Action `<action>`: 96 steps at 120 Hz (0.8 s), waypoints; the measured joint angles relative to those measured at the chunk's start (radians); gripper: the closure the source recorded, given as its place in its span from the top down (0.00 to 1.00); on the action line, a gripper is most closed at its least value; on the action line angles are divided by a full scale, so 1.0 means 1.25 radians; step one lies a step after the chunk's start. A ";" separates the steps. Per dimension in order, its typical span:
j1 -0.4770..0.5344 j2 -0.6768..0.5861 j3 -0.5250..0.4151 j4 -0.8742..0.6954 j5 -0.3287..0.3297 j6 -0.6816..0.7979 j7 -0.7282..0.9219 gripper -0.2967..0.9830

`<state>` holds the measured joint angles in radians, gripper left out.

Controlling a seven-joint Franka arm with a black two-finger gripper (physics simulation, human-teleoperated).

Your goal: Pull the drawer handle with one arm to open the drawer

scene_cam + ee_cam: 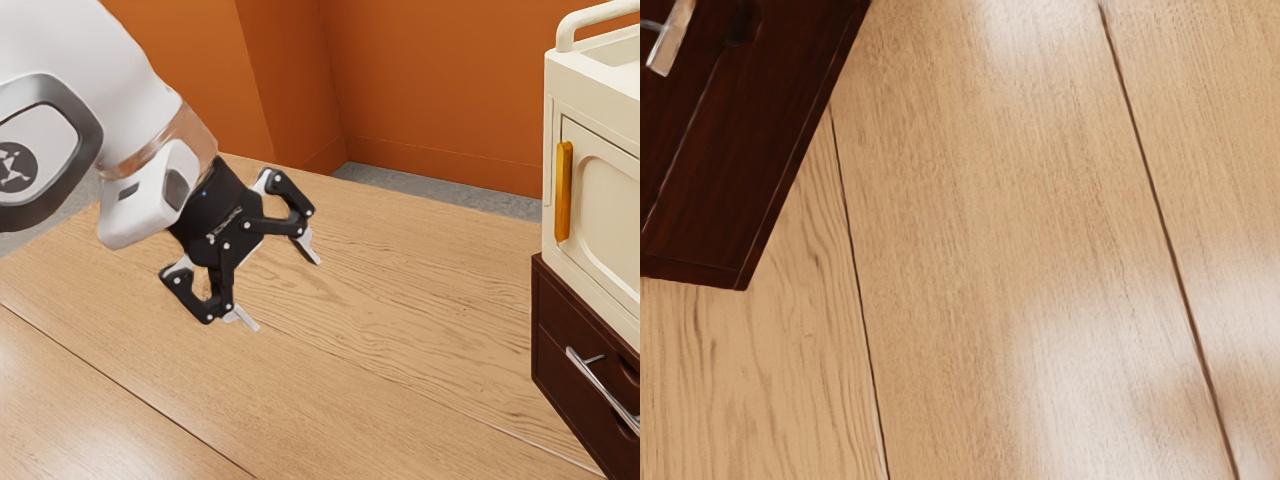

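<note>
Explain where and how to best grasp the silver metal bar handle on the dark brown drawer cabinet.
Probably best: grip the silver metal bar handle near its middle, coming from in front of the dark brown cabinet, the open hand closing across the bar. It is thin, straight and stands off the front.

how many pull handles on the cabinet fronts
2: the gold handle upright on the cream cabinet, and the silver bar handle on the dark brown unit below it. Both pieces run out of the exterior view, so more may be hidden.
</note>
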<state>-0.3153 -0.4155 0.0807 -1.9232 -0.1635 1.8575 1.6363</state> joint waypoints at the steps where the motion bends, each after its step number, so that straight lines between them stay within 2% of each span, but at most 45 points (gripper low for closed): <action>1: -0.007 -0.001 0.001 0.000 -0.001 0.004 0.002 0.72; 18: -0.097 -0.030 0.007 -0.011 -0.006 0.052 0.036 0.72; 27: -0.166 -0.034 0.037 -0.022 -0.005 0.083 0.050 0.72; 34: -0.189 -0.025 0.055 -0.029 0.000 0.108 0.060 0.70; 62: -0.313 0.022 0.122 -0.045 0.084 0.222 0.093 0.62; 79: -0.335 0.050 0.127 -0.043 0.104 0.272 0.102 0.60; 96: -0.345 0.080 0.141 -0.041 0.113 0.315 0.106 0.54</action>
<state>-0.7460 -0.3155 0.2572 -1.9746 -0.0225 2.2507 1.7688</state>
